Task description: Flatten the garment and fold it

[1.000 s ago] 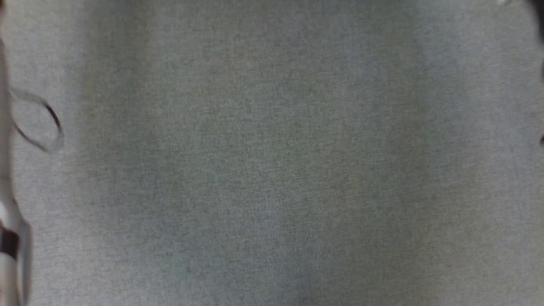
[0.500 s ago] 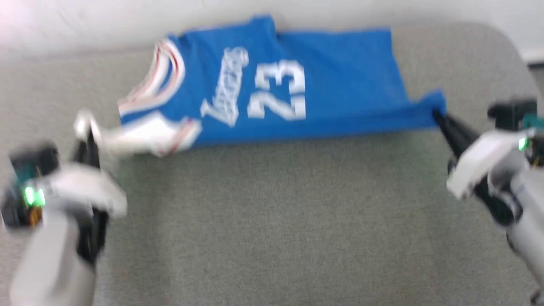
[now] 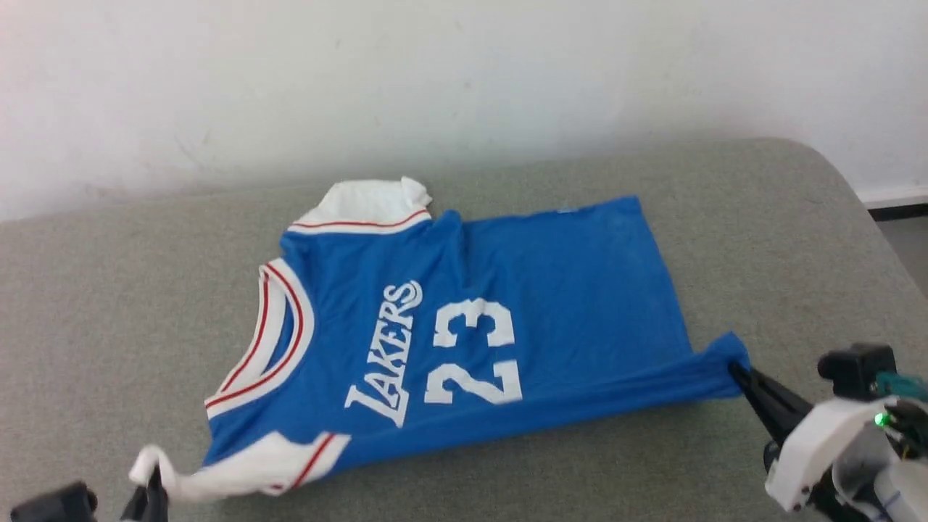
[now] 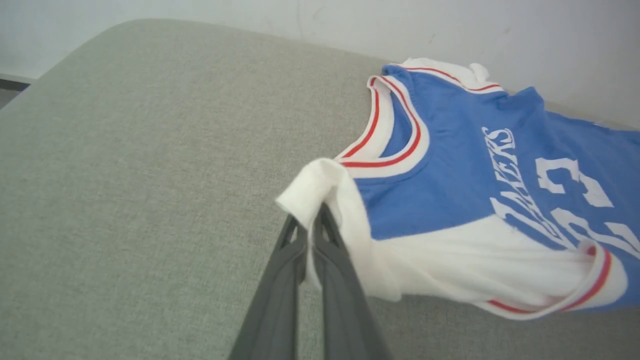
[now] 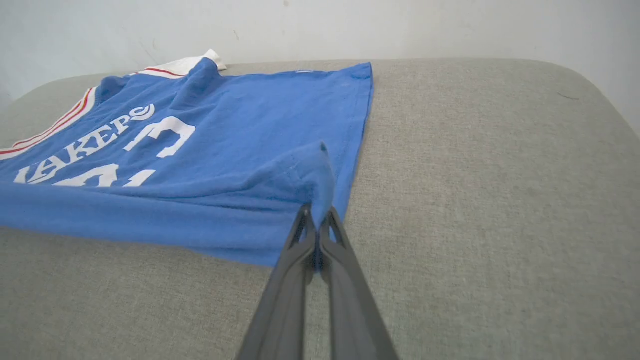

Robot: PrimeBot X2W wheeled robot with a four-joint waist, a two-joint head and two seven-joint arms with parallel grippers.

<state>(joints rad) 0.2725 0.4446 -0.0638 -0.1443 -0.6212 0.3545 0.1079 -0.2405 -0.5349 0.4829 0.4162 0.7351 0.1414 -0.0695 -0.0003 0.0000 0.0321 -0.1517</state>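
Note:
The garment (image 3: 471,326), a blue jersey with white sleeves, red-striped trim, "LAKERS" and 23, lies spread on the grey padded table (image 3: 109,326), collar to the left and hem to the right. My left gripper (image 3: 154,475) is shut on the tip of the near white sleeve (image 4: 312,185) at the lower left. My right gripper (image 3: 734,366) is shut on the near blue hem corner (image 5: 315,175) at the right, lifting it slightly. The far white sleeve (image 3: 370,203) is bunched near the wall. The cloth's near edge is pulled into a fold between both grips.
A white wall (image 3: 464,80) runs right behind the table. The table's rounded right corner (image 3: 834,167) drops off to a dark floor strip (image 3: 899,214). Bare grey surface lies left of the collar and in front of the jersey.
The head camera has tilted up from the bare table surface to the jersey and wall. Both grippers stay shut on the same sleeve and hem corner.

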